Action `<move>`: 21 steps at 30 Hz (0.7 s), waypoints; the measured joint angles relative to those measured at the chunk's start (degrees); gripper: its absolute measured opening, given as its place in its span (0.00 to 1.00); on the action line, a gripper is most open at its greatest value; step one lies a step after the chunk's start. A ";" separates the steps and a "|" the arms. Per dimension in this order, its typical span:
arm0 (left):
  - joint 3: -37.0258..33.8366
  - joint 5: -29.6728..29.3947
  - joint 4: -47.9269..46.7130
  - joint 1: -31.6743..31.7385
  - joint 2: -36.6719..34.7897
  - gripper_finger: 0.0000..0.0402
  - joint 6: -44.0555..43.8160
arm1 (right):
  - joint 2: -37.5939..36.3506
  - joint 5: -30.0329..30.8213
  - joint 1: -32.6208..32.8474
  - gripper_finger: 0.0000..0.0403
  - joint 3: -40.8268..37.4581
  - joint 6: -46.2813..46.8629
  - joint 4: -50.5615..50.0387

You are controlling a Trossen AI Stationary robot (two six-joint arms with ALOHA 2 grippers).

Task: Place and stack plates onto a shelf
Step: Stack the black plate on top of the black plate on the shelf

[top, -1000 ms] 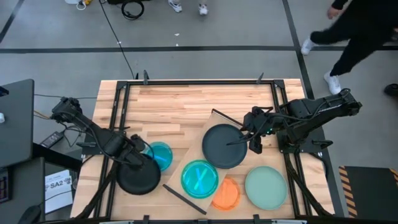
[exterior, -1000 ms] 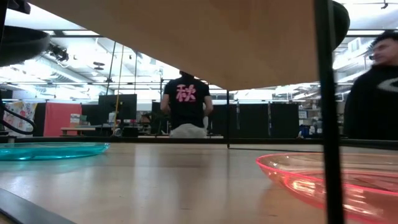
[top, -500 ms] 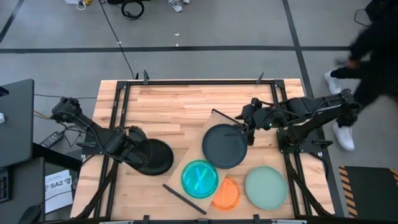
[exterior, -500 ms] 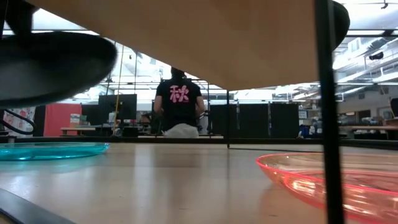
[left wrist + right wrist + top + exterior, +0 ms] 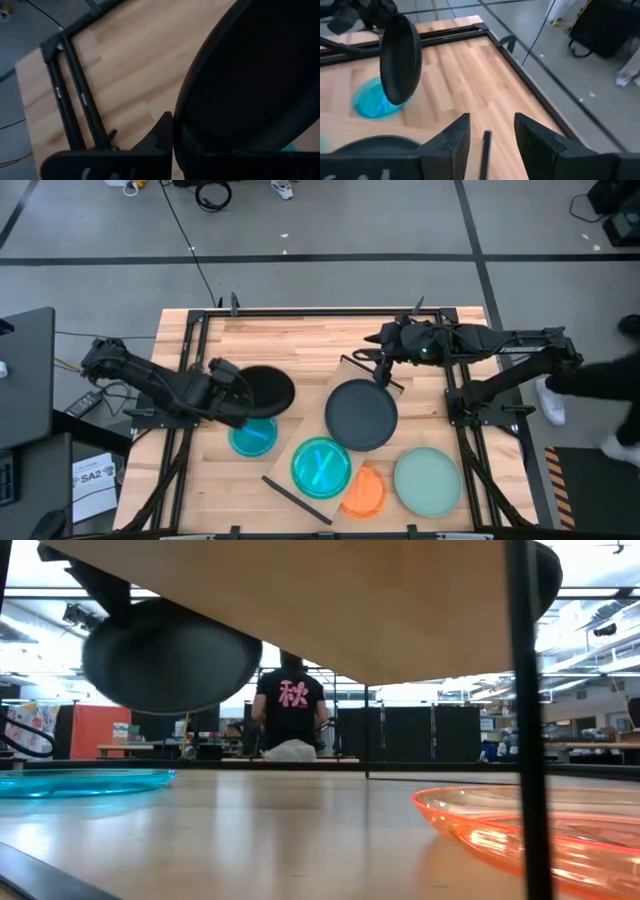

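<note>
Left gripper (image 5: 232, 392) clenched on rim of a black plate (image 5: 266, 388), plate held up off the table (image 5: 260, 340), tilted, over left half; same plate seen hanging in air in low view (image 5: 170, 652). Small blue plate (image 5: 253, 436) flat on table just beside and below it, uncovered. Right gripper (image 5: 377, 358) released, fingers (image 5: 450, 145) spread apart, holding nothing, hovering near far corner of shelf (image 5: 345, 375). Shelf lying at an angle across table centre. On shelf: second black plate (image 5: 360, 414) toward far end, teal plate (image 5: 321, 467) toward near end, apart from each other. Orange plate (image 5: 366, 492) on table just beside teal plate, at shelf edge. Mint-green plate (image 5: 427, 481) on table, right of orange plate, close. Person in dark shirt (image 5: 291, 705) standing in room behind table.
</note>
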 joint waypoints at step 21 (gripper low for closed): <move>-0.04 -19.08 22.44 15.77 0.00 0.04 18.66 | 12.78 -0.04 -9.99 0.40 0.00 -9.21 24.93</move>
